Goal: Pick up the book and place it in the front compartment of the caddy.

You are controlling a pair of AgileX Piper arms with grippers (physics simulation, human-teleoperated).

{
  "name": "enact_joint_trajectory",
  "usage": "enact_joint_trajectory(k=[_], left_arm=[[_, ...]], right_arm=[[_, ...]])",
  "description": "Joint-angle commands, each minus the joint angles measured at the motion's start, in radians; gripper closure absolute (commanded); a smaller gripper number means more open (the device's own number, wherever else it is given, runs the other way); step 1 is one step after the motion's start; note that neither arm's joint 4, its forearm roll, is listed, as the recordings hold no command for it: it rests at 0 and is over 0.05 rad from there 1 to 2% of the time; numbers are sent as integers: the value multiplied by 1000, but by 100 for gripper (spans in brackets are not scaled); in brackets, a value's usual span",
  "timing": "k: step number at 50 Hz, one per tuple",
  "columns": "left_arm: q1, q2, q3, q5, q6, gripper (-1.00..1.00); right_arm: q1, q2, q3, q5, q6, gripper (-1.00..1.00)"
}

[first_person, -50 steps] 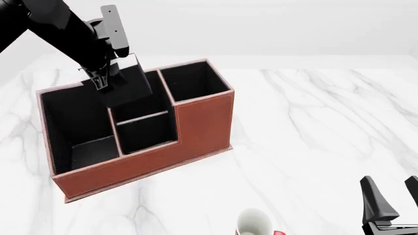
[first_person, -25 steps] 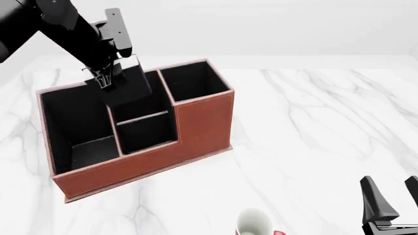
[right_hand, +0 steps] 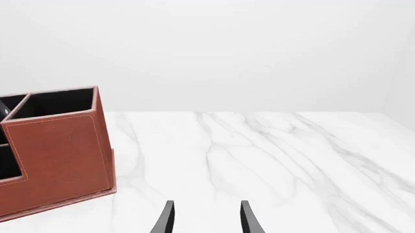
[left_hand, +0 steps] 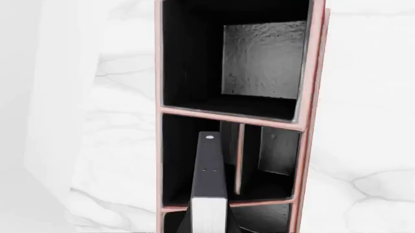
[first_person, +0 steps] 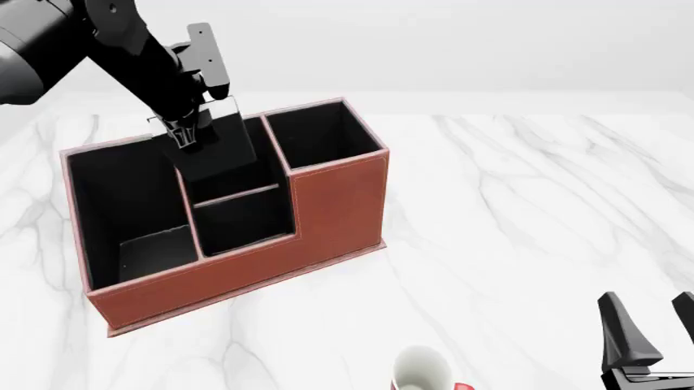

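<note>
The reddish-brown caddy (first_person: 336, 203) stands at the left of the table, also seen in the right wrist view (right_hand: 58, 155) and from above in the left wrist view (left_hand: 311, 73). My left gripper (first_person: 184, 132) is shut on the upper edge of the black book (first_person: 224, 150). The book stands upright and slightly tilted, its lower part inside the taller-walled middle cell, the rear compartment (first_person: 240, 180). The left wrist view shows the book (left_hand: 209, 179) edge-on with its white strip nearest the camera, beside the low divider (left_hand: 238, 160). My right gripper (first_person: 654, 345) (right_hand: 206, 218) hangs open at the near right, holding nothing.
A white-and-red mug (first_person: 421, 370) sits at the near edge, left of my right gripper. The caddy's long end cell (first_person: 125, 215) and tall square end cell (first_person: 320, 134) flank the middle cells. White marble tabletop (first_person: 521, 211) stretches to the right.
My left arm has shifted slightly right and swung more upright, carrying the book with it a little further over the middle cell. The right arm has not moved.
</note>
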Motion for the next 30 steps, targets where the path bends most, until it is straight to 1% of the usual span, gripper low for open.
enact_joint_trajectory(k=[1, 5, 7, 10, 11, 19, 21, 22, 25, 26, 30], left_arm=[[-1, 17, -6, 0, 17, 100], [2, 22, -1, 0, 18, 100], [-9, 31, -9, 0, 6, 100], [4, 32, -7, 0, 17, 100], [-5, 39, -12, 0, 4, 100], [-14, 59, -21, 0, -7, 100], [-7, 64, -23, 0, 1, 100], [-16, 71, -24, 0, -11, 100], [-9, 76, -23, 0, -8, 100], [1, 72, -19, 0, 5, 100], [-7, 92, -30, 0, -8, 100]], right_arm=[[0, -1, 1, 0, 0, -100], [0, -1, 1, 0, 1, -100], [0, 0, 1, 0, 0, -100], [0, -1, 1, 0, 0, -100], [0, -1, 1, 0, 0, -100], [0, 0, 1, 0, 0, -100], [0, -1, 1, 0, 1, -100], [0, -1, 1, 0, 0, -100], [0, -1, 1, 0, 0, -100], [0, -1, 1, 0, 1, -100], [0, -1, 1, 0, 1, -100]])
